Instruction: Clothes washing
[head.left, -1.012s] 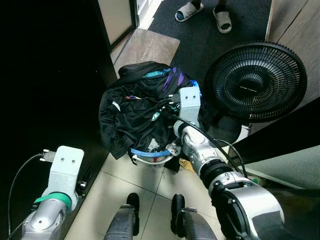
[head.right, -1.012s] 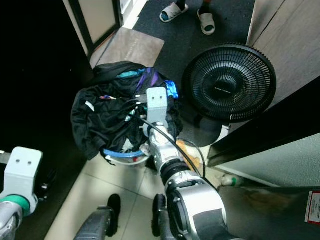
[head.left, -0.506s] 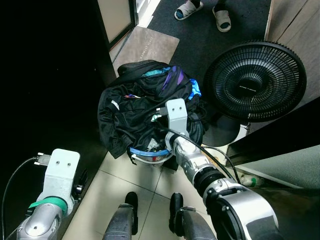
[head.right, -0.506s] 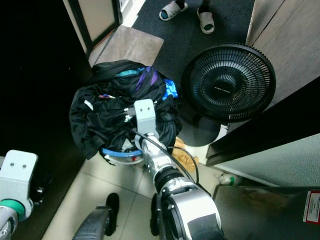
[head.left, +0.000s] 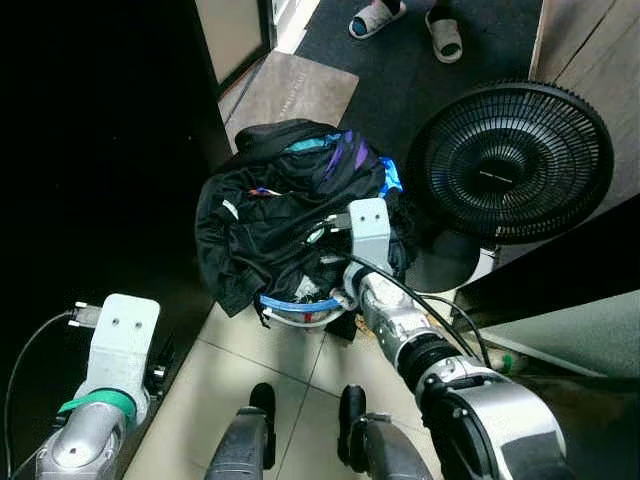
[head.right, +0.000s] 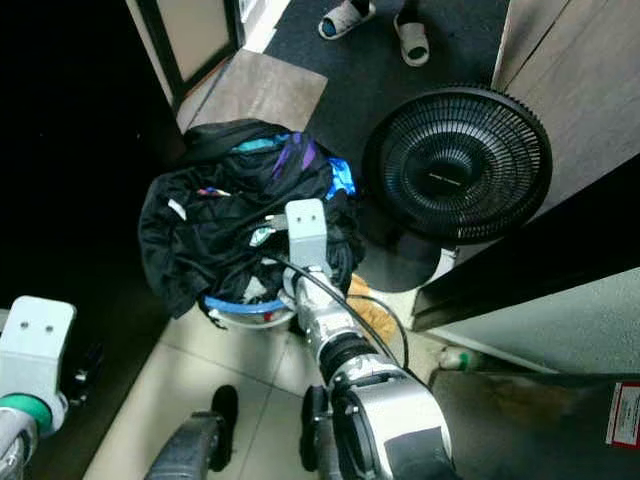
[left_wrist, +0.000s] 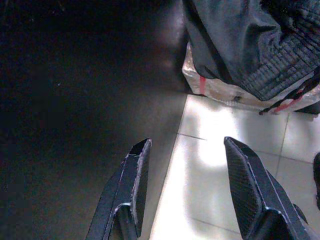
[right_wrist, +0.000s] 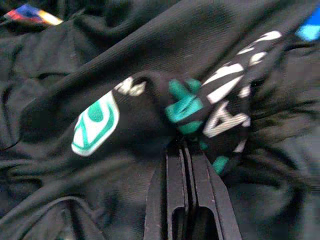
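Pinched together, the right gripper (right_wrist: 184, 150) has its two black fingers pressed flat against each other on a fold of the black garment with green and white print (right_wrist: 195, 107), as I read it from the right wrist view. That printed fold bunches up directly ahead of the fingertips, so the cloth lies straight along the gripper's own line and any pull from me would run back along the arm, up and away from the pile.

From the head views I see the garment belongs to the heap of dark clothes (head.left: 270, 215) overflowing a laundry basket (head.left: 300, 308) on the tiled floor (head.left: 250, 370), with a black fan (head.left: 512, 160) just beside it on the robot's right. A person's feet in slippers (head.left: 405, 20) stand well beyond the basket.

My left gripper (left_wrist: 185, 192) hangs with its fingers spread and nothing between them, high over the floor near the basket's side, clearly the farther of the two from the garment.

I judge the lift belongs to the right arm.
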